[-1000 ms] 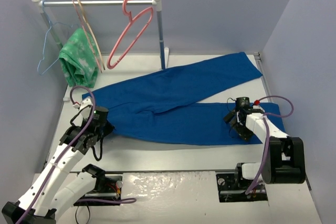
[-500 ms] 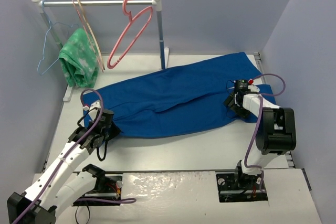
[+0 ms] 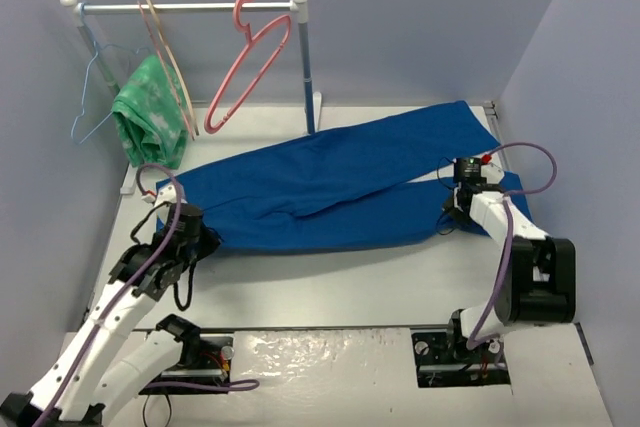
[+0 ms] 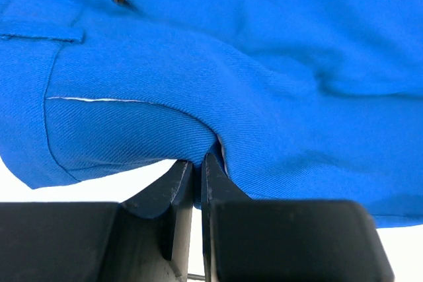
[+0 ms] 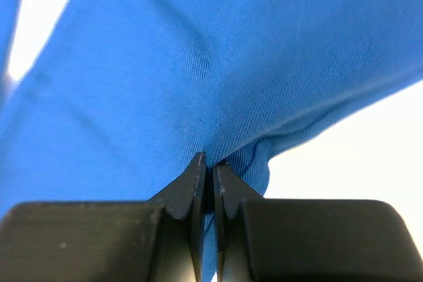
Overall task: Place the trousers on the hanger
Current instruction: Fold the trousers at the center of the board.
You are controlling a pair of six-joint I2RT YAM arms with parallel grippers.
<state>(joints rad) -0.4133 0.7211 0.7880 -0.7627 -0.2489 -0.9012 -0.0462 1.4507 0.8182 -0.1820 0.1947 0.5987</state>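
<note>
The royal-blue trousers lie spread across the table, legs running right, the near leg beside the far one. My left gripper is shut on the waist edge of the trousers at the left, cloth pinched between its fingers. At the right, my right gripper is shut on the hem end of the near leg, with the blue cloth of the trousers filling that wrist view. The pink hanger hangs from the rail at the back, apart from both grippers.
A white rail on an upright post stands at the back left. It carries a beige hanger, a thin light-blue wire hanger and a green patterned cloth. Purple-grey walls close in left, right and behind.
My right gripper has moved back toward the far leg and shut on the near leg's end. The left gripper shifted slightly, still gripping the waist.
</note>
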